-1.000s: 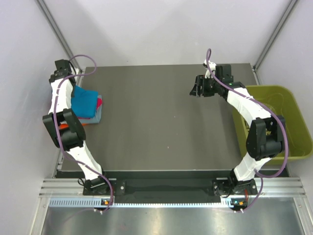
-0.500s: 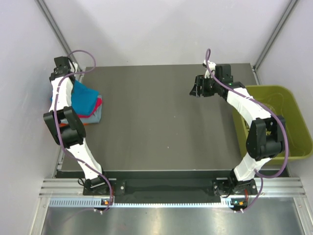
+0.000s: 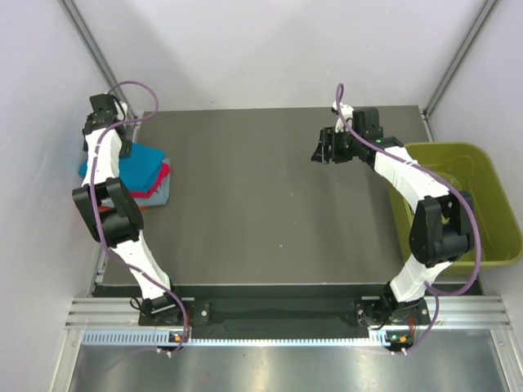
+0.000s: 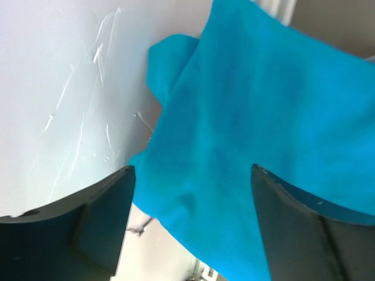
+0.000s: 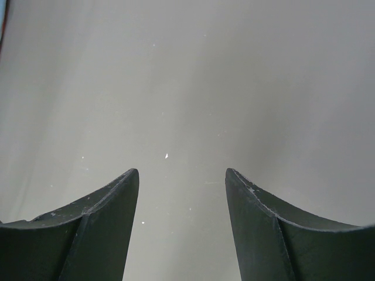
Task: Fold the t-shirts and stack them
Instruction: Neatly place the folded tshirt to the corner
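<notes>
Teal-blue t-shirt (image 3: 145, 163) lay atop folded stack at table's (image 3: 245, 212) far-left edge. Magenta-red shirt (image 3: 167, 172), grey shirt (image 3: 163, 193) and orange shirt (image 3: 145, 206) peeked out beneath. Left gripper (image 4: 192, 175) hung close over teal cloth, jaws spread wide, not clamped on it. Right gripper (image 5: 181, 175) well apart, over bare tabletop toward far right, jaws apart, empty. Olive-green bin (image 3: 458, 148) stood beside table's right edge.

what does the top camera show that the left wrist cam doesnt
Only the top view: the magenta-red shirt, grey shirt and orange shirt under the teal t-shirt, the olive-green bin at right, and the right gripper open over the table. Only the left wrist view: the left gripper spread wide, with teal cloth filling the gap, beside a white wall. Both: the teal t-shirt.
</notes>
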Motion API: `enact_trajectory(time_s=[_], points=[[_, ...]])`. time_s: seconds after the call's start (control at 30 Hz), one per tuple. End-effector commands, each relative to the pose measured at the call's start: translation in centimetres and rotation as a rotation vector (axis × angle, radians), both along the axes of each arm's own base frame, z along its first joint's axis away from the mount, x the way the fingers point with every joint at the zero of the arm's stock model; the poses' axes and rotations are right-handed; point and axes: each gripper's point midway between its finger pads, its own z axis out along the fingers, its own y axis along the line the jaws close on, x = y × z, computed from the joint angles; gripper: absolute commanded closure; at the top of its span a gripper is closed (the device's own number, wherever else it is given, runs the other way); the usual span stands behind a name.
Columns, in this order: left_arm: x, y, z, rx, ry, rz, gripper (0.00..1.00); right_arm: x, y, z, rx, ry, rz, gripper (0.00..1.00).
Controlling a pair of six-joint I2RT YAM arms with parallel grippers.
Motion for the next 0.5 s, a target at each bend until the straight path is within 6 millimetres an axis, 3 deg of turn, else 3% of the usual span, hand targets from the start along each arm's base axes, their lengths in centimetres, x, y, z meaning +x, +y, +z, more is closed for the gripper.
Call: enact_trajectory(time_s=[0.0,0.07,0.17,0.23,0.3,0.4,0.43,0.47], points=[[0.2,-2.2,6.5,-0.070,-0.226,0.009,0.15,1.5,1.0,2.9,0.006,-0.106,0.022,0.38],[0.5,-5.0,9.8,-0.065,-0.294,-0.056,0.15,1.3,0.9,2.8,-0.001,-0.107,0.021,0.38],[1.4,-8.9,13.3,-0.030,-0.362,-0.166,0.14,1.3,0.7,2.4,-0.008,-0.100,0.018,0.39],[1.9,-10.7,14.2,-0.044,-0.388,-0.230,0.14,1.2,0.7,2.2,-0.010,-0.093,0.020,0.38],[1.8,-11.2,13.9,-0.055,-0.375,-0.240,0.16,1.2,0.7,2.0,-0.017,-0.094,0.021,0.38],[1.1,-10.7,11.3,-0.054,-0.320,-0.200,0.20,1.3,0.7,2.4,-0.033,-0.114,0.026,0.38],[0.5,-10.5,8.9,-0.066,-0.270,-0.192,0.21,1.4,0.6,2.7,-0.035,-0.123,0.025,0.38],[0.1,-10.6,8.7,-0.067,-0.273,-0.193,0.23,1.4,0.5,3.0,-0.041,-0.134,0.028,0.38]])
